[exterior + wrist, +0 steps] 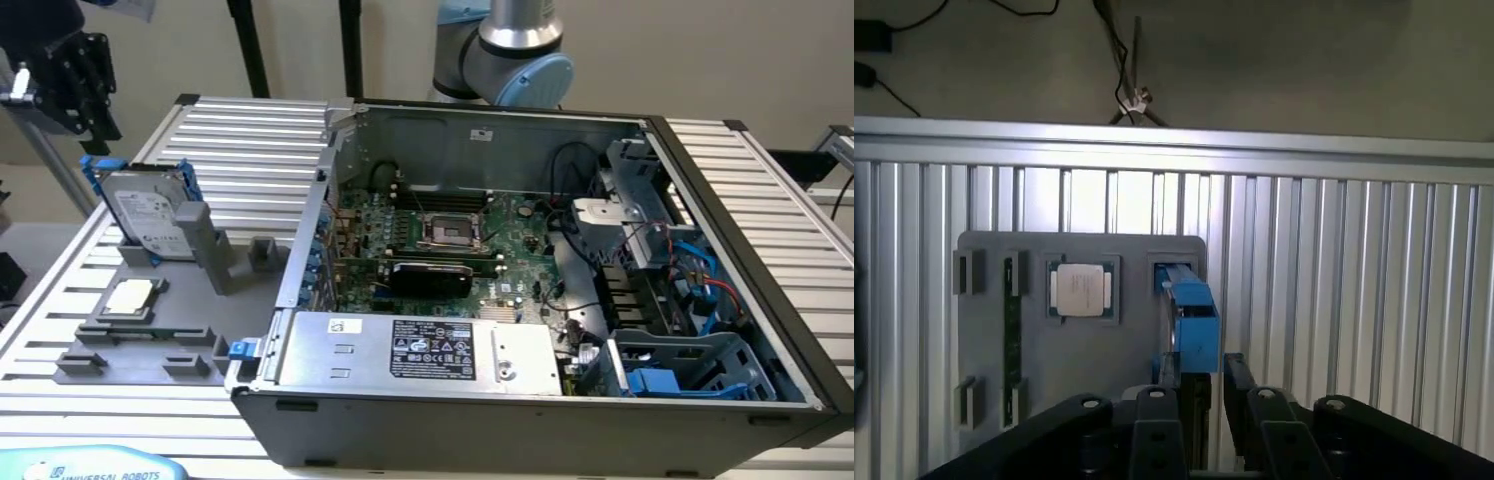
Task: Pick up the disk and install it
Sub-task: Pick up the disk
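Observation:
The disk [144, 215], silver-grey with a white label in a bright blue frame, stands upright on its edge in a slot of the grey fixture plate [174, 310] at the exterior view's left. My black gripper [94, 115] hangs above it and slightly towards the exterior view's left, clear of it. In the wrist view I look down on the disk's blue top edge [1192, 310]. The gripper [1199, 385] is open, with one finger [1154, 405] to each side of that edge's line.
A square silver processor chip [130, 297] lies in the fixture beside the disk. The open computer case [534, 250] takes up the middle and right of the ribbed metal table [254, 130]. A blue drive cage [681, 365] sits in the case's near right corner.

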Tool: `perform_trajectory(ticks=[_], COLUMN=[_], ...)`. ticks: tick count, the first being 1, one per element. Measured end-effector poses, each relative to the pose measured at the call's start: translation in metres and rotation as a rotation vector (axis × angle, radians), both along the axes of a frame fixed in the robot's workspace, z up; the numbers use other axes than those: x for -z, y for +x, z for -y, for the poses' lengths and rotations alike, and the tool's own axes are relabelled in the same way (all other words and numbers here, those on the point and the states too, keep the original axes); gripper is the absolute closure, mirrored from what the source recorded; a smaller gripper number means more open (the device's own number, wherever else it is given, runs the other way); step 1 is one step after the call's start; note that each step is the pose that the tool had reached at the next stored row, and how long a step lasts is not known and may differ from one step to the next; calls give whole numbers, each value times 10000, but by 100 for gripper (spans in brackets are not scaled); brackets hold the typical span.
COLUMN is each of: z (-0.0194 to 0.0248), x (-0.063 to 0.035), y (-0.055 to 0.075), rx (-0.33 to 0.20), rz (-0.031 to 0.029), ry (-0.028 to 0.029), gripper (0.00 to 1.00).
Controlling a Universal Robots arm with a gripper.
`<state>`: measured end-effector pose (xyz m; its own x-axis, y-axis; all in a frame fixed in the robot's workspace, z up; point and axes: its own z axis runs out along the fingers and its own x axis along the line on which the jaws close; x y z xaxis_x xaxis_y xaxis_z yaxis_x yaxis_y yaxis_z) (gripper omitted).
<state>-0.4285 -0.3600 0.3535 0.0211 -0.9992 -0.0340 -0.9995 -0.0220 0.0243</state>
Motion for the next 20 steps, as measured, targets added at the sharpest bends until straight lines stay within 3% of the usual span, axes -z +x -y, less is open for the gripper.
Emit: perform_trajectory(ticks=[1, 5, 20], z=[1, 6, -2], x=[5, 64, 341], y=[0, -2, -33], rx=[0, 1, 332], rz=[-7, -10, -9], ry=[0, 1, 1], gripper=[64, 46, 46])
